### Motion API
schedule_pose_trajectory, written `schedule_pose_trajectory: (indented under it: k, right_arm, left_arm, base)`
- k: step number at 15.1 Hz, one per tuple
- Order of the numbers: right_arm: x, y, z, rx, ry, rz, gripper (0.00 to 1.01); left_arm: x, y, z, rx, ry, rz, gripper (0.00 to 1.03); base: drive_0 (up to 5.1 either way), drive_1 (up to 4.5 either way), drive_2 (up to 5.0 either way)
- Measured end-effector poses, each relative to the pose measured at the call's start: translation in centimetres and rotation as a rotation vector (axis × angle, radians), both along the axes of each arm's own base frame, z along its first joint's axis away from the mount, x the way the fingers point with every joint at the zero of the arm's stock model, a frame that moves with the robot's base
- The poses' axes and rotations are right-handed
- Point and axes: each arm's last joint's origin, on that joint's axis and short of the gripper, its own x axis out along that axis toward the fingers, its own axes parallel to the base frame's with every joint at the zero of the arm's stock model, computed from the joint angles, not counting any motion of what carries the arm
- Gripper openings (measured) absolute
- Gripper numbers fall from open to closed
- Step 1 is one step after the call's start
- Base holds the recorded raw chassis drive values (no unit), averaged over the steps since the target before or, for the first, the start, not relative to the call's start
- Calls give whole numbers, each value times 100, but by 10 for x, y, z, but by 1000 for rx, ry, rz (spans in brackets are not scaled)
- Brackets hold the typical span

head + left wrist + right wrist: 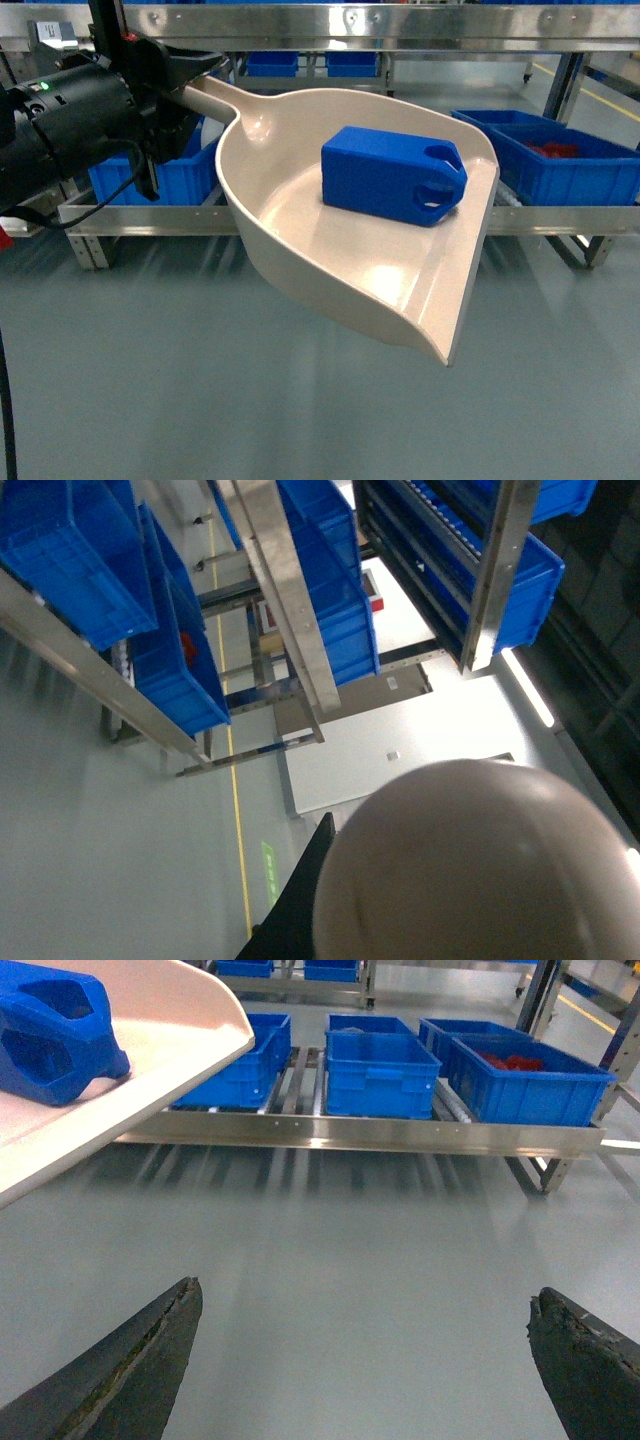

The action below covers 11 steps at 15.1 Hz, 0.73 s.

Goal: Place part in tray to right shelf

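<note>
My left claw is clamped on the short tapering neck of the smooth beige-pink tray, holding it in the air over the grey floor. The part, a boxy bright blue block with two rounded lugs, lies inside near the raised rear rim. My right claw hangs spread apart, holding nothing. Ahead, the shiny steel right shelf carries blue crates; one crate holds red pieces.
</note>
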Motion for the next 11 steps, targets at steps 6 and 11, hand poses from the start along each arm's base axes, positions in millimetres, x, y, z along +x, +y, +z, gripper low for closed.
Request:
schedule_pose_trajectory:
  k: [6,11]
  right_arm:
    - [0,0,0,-1,1,0,98]
    - [0,0,0,-1,1,0,98]
  left_arm:
    - [0,0,0,0,1,0,14]
    - [0,0,0,0,0,0,14]
  base:
    - [0,0,0]
    - [0,0,0]
